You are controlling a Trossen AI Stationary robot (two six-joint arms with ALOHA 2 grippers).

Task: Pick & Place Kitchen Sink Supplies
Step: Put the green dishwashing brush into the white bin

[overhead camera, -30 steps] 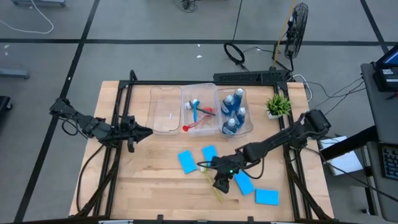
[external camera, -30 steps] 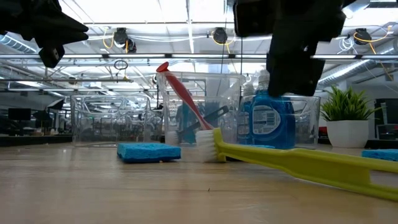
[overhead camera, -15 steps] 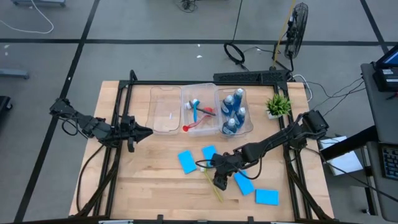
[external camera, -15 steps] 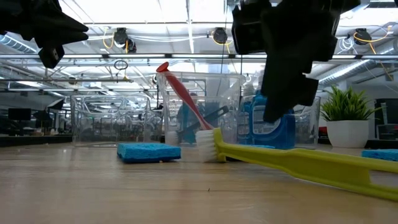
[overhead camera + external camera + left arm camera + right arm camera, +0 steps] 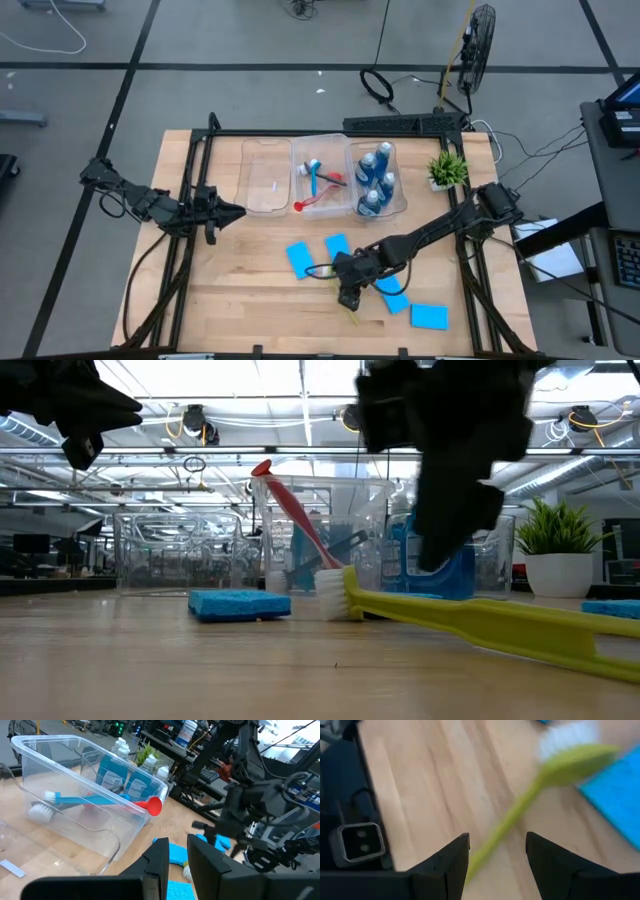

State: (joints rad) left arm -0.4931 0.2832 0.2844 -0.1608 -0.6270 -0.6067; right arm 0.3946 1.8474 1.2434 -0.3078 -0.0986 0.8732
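I have the right claw (image 5: 497,852) open, poised above the yellow-green brush (image 5: 530,810), which lies flat on the desk (image 5: 230,290) just beside a light-blue sponge (image 5: 394,300). Its handle runs between the fingers (image 5: 445,862) in the right wrist view. Risk: the thin handle sits low, so closing too high would miss it, and closing off-centre could roll it aside. The left claw (image 5: 238,211) waits, slightly open and empty, near the clear bins (image 5: 268,177).

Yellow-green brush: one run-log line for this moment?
right gripper: open, fingers astride yellow-green brush handle | brush: flat on table | left gripper: waiting by clear bins
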